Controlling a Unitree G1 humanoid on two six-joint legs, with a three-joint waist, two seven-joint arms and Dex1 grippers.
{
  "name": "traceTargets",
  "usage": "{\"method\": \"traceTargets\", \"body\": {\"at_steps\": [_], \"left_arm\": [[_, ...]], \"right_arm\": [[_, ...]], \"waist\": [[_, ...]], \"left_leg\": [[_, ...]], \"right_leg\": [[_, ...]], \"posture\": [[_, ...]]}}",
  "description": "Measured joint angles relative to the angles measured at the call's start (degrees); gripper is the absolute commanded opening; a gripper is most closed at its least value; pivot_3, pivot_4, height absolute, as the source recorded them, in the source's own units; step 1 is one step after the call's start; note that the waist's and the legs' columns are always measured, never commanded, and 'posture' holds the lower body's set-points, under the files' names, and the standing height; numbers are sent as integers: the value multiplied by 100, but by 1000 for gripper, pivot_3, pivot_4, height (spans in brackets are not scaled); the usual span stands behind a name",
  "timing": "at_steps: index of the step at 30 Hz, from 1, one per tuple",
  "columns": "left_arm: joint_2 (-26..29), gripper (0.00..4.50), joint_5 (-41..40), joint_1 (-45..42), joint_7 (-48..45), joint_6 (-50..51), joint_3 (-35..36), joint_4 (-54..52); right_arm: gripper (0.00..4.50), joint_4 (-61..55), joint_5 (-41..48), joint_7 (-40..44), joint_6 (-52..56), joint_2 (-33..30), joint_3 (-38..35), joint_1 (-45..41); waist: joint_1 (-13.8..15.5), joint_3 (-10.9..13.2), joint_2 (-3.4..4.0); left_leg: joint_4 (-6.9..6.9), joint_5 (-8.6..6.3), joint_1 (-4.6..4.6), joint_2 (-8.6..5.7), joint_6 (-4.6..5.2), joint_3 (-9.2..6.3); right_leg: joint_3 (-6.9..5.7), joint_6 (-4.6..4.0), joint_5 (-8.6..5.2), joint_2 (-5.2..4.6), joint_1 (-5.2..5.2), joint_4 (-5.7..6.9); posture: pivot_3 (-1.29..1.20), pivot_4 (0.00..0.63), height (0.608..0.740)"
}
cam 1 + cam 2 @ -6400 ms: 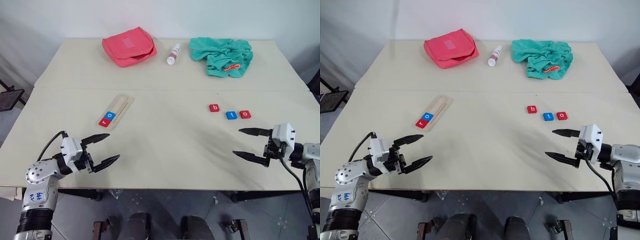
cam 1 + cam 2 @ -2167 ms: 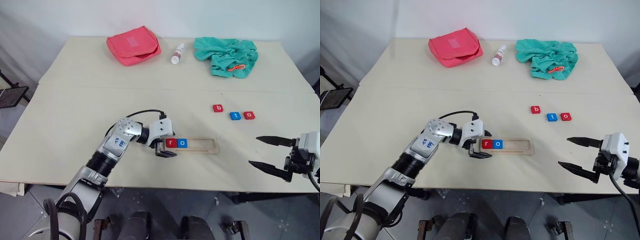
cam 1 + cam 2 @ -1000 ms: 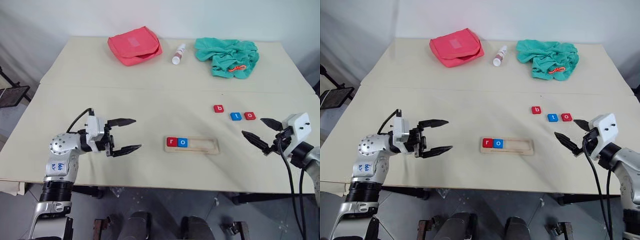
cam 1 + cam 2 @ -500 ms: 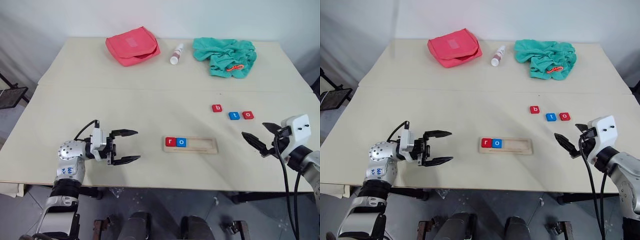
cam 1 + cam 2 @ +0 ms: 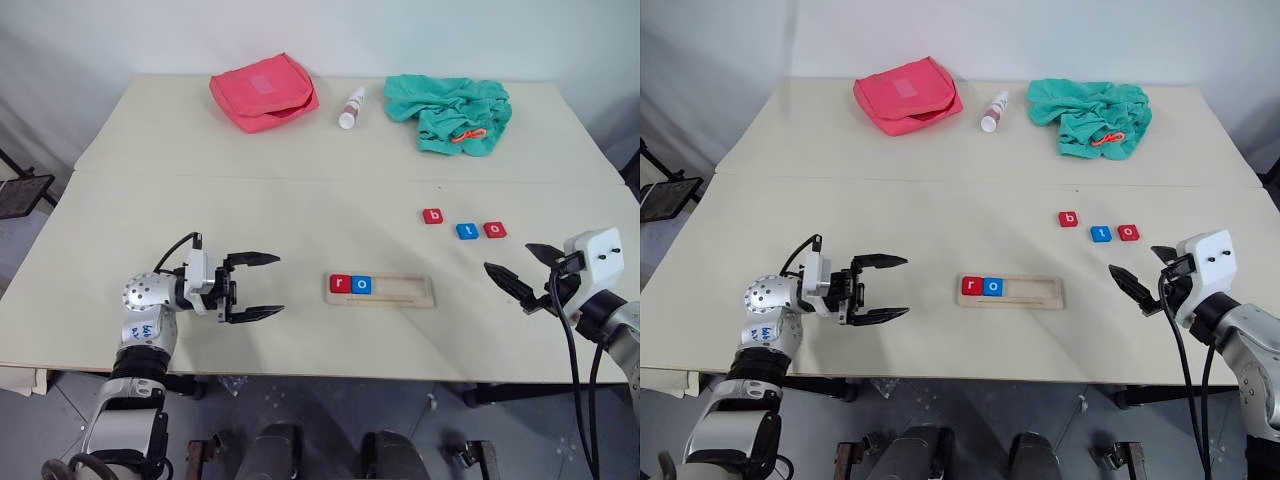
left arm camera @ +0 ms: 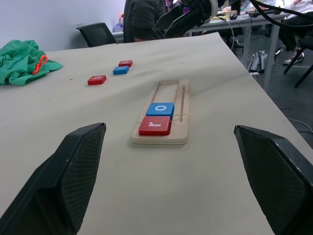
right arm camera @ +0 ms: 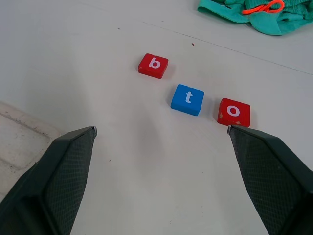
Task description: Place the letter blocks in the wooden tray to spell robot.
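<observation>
Hovering released and empty, the right gripper faces the loose red b block, blue t block and red o block on the bench, the left gripper likewise released beside the wooden tray, which holds only the red r block and blue o block.

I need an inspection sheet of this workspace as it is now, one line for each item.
Surface: pale table, seam across it.
Job's things: wooden tray holds red r, blue o; red b, blue t, red o lie loose.
Clutter: pink pouch, small bottle, green cloth.
Hands: left hand open, empty; right hand open, empty.
Cables: black, at both wrists.
Surroundings: white wall; chairs and desks in left wrist view.
</observation>
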Motion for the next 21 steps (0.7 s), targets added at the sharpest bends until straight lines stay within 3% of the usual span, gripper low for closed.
{"method": "traceTargets", "body": {"at_steps": [8, 14, 21], "left_arm": [[-48, 4466, -17, 3, 3, 7, 10, -23], [-169, 4466, -50, 45, 74, 69, 9, -326], [-217, 4466, -116, 303, 131, 155, -13, -752]], "right_arm": [[4500, 50, 1, -33, 10, 3, 14, -172], [4500, 472, -104, -392, 124, 255, 458, -1223], [4500, 1828, -606, -887, 93, 919, 1304, -2796]], "waist": [[-4, 0, 0], [-24, 0, 0], [-138, 0, 1]], "left_leg": [[0, 0, 0, 0, 0, 0], [0, 0, 1, 4, -1, -2], [-4, 0, -3, 2, -1, -9]], "right_leg": [[0, 0, 0, 0, 0, 0], [0, 0, 0, 2, -1, 2], [-1, 0, 0, 1, -11, 12]], "posture": [[0, 150, 740], [0, 150, 740], [0, 150, 740]]}}
